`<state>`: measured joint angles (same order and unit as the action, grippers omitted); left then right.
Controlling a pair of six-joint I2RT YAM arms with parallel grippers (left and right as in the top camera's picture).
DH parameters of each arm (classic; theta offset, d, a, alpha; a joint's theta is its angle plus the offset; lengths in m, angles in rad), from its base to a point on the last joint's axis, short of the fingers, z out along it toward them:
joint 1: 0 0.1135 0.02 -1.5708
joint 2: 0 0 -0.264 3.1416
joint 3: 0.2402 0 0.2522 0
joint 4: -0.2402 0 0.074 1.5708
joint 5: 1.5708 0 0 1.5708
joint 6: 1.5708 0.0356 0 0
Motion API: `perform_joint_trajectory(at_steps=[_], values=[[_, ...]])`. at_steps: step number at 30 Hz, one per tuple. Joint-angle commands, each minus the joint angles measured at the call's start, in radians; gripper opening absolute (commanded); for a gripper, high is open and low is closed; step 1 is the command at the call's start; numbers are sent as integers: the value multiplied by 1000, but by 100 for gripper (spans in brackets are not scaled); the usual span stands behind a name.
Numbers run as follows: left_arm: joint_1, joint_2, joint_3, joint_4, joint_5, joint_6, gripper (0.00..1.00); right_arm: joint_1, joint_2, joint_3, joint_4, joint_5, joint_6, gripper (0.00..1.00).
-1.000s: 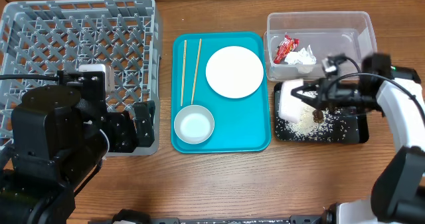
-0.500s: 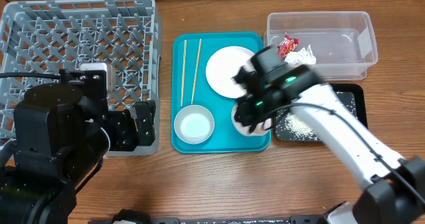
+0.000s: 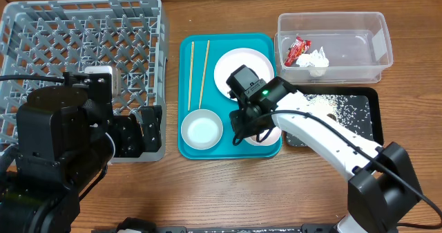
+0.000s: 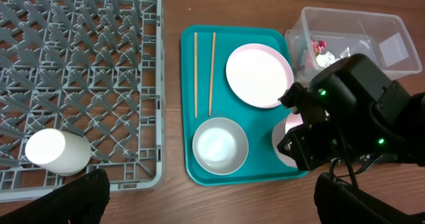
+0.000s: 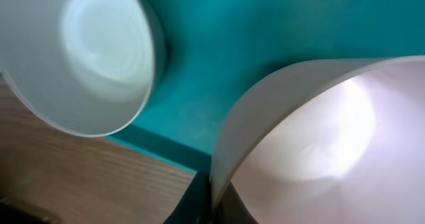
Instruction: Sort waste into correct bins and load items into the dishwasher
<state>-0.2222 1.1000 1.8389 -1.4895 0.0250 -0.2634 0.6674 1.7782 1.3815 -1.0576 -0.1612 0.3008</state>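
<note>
Right fingers (image 5: 196, 205) pinch pink bowl (image 5: 319, 137) rim, bowl low over tray's (image 3: 197, 150) lower-right corner, centre frame. Left fingers (image 4: 73, 199) spread, idle beside rack (image 3: 83, 39). Advisable: firm pinch, level lift, clear plate (image 3: 238, 70), then carry left to rack.

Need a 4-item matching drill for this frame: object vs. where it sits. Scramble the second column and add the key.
Things:
1. chopsticks
2. red-and-white wrapper
3. rice grains
4. white cup

Places:
A. black tray
B. grey dish rack
C. teal tray
D. clear tub

Pairs: 1-C, 2-D, 3-A, 4-B

Left out: the pinkish bowl, its rim pinched in the right claw.
</note>
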Motion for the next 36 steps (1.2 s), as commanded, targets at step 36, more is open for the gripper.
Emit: perform_joint_trajectory(at_steps=[36], values=[[1, 0, 3, 1, -7, -13, 100, -812, -155, -152, -105, -1198, -543, 4]])
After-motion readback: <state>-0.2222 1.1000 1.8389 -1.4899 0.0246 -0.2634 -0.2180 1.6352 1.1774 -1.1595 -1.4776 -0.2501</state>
